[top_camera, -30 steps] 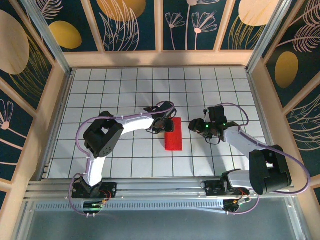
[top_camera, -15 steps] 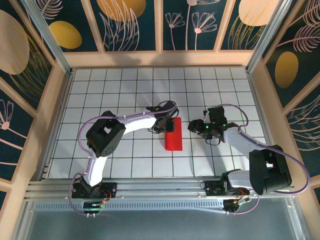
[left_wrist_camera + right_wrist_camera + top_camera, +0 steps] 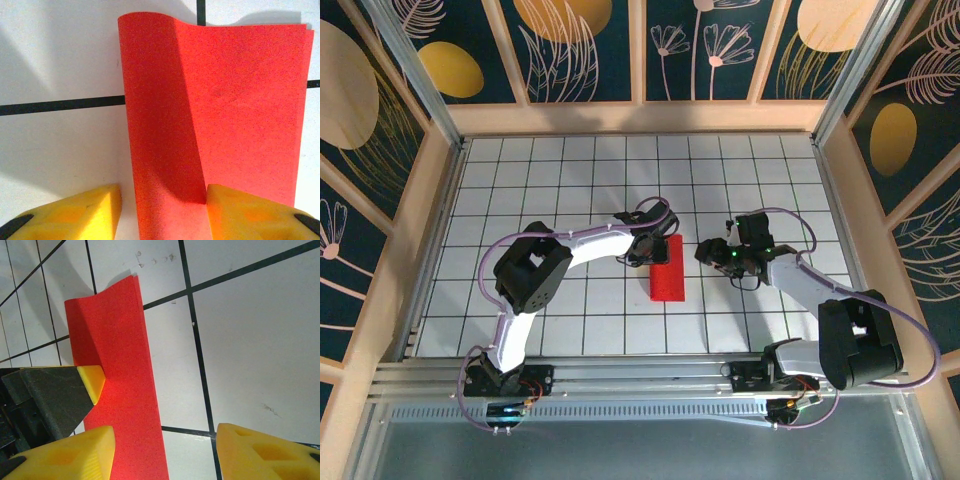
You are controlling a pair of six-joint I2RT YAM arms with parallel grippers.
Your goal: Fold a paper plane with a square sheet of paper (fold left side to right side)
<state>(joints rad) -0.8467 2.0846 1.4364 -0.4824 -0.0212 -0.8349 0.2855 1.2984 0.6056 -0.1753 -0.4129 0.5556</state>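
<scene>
Jaws parted on both, left gripper (image 3: 162, 199) straddling and right gripper (image 3: 165, 434) beside one red sheet (image 3: 668, 272) on gridded table (image 3: 570, 180) within floral walls (image 3: 590, 50).

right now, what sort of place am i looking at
Most likely a purpose-built robot work cell: a white grid-tiled table, wood-framed floral wall panels boxing it in, and a left arm and right arm bolted to a metal rail at its near edge.
</scene>
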